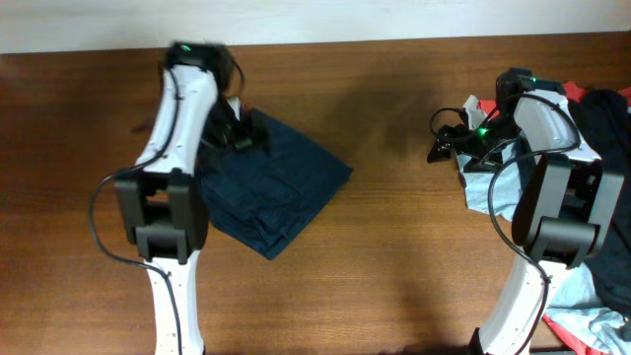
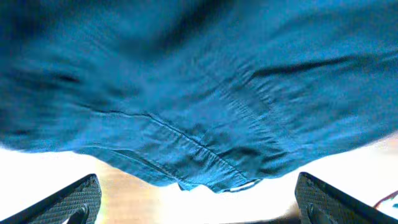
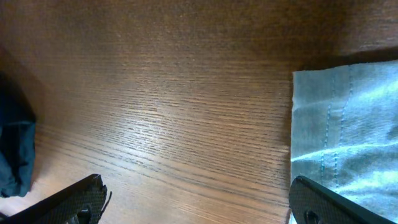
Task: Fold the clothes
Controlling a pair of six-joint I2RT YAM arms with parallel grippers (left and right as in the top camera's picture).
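The dark navy shorts [image 1: 281,192] lie in a folded, roughly diamond-shaped bundle on the wooden table, left of centre. My left gripper [image 1: 240,133] hangs over their far left corner. In the left wrist view the shorts [image 2: 205,93] fill most of the frame, seam and hem showing, and the left gripper [image 2: 198,185] stands open just off their edge with nothing between its fingers. My right gripper [image 1: 444,143] is at the right, open at the edge of the light blue T-shirt and holding nothing. A dark blue edge of the shorts [image 3: 15,158] shows at the far left of the right wrist view.
A light blue T-shirt [image 1: 478,182] lies beside the right gripper, its hem [image 3: 348,124] next to the right finger. A pile with a red garment [image 1: 590,94] and dark cloth [image 1: 606,133] sits at the table's right edge. Bare wood [image 1: 394,227] separates shorts and pile.
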